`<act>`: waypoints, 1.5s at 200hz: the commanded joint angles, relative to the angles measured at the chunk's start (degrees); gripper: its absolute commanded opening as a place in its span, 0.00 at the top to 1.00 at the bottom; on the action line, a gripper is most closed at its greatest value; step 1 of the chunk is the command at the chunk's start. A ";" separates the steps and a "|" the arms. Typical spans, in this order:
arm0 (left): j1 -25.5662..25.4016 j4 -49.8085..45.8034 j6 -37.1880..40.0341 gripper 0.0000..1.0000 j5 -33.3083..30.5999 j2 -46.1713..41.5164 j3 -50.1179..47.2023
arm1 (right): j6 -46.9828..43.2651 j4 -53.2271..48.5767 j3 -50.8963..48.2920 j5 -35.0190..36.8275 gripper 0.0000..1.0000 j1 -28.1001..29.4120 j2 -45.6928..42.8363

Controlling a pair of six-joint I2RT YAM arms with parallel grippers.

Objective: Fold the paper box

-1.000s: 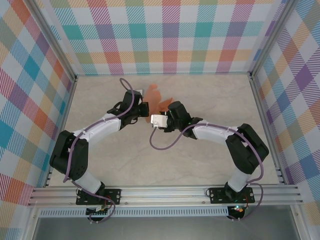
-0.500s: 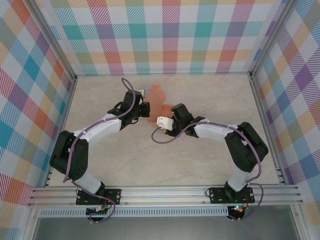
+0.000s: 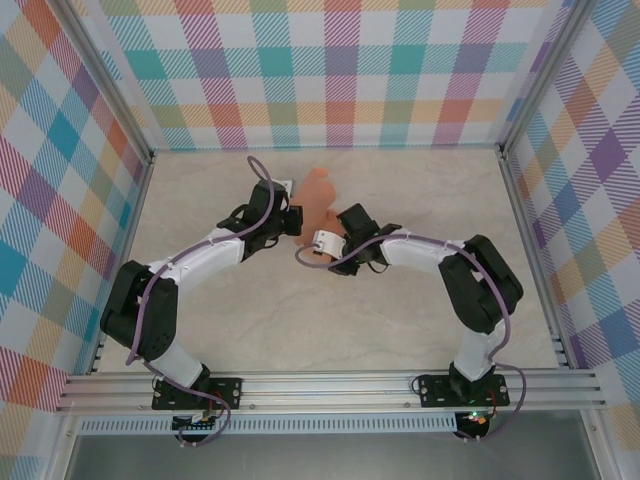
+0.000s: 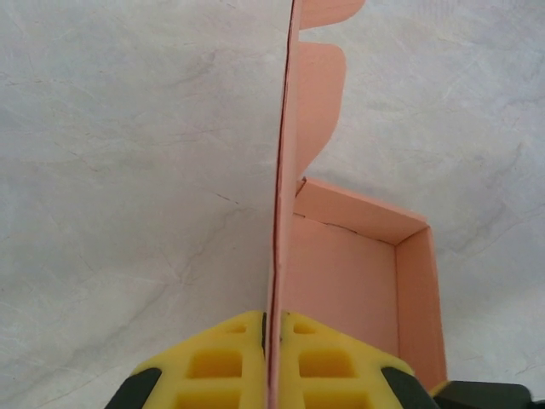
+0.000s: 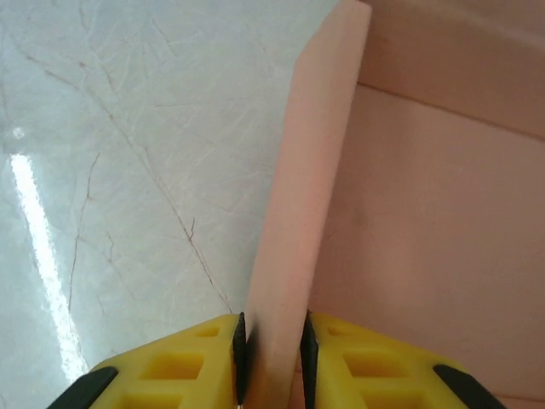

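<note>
The paper box (image 3: 318,192) is salmon-orange card, part folded, at the back middle of the table between both arms. In the left wrist view a thin upright panel of the paper box (image 4: 341,273) runs straight away from the camera, and my left gripper (image 4: 274,319) is shut on its near edge; a shallow tray with low walls lies to the right. My left gripper (image 3: 292,221) holds the box from the left. My right gripper (image 3: 335,226) comes in from the right; its yellow fingers (image 5: 170,366) press on both sides of a folded wall of the paper box (image 5: 443,213).
The marble-patterned tabletop (image 3: 330,310) is ringed by plaid walls (image 3: 340,70) and aluminium rails (image 3: 330,385) along the near edge. Purple cables (image 3: 330,285) loop off both arms close to the surface.
My right gripper has moved down to the box and narrowed its jaws onto a wall. The box has shifted slightly to the right. The left gripper has kept its hold.
</note>
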 commanded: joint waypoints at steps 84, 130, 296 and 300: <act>-0.21 2.41 -0.40 1.00 2.64 1.94 -3.91 | 12.69 -30.01 17.08 -11.40 0.76 -1.61 14.22; -0.21 4.49 -1.66 1.00 3.35 2.37 -5.67 | 12.64 -36.34 22.28 -15.39 0.80 -2.43 18.72; -0.30 2.85 -3.66 1.00 2.23 3.44 -5.96 | 23.38 -14.64 12.89 -17.12 0.57 -3.77 4.39; -0.31 2.81 -3.62 1.00 2.13 3.44 -5.94 | 23.42 -14.15 12.79 -16.70 0.57 -3.60 4.06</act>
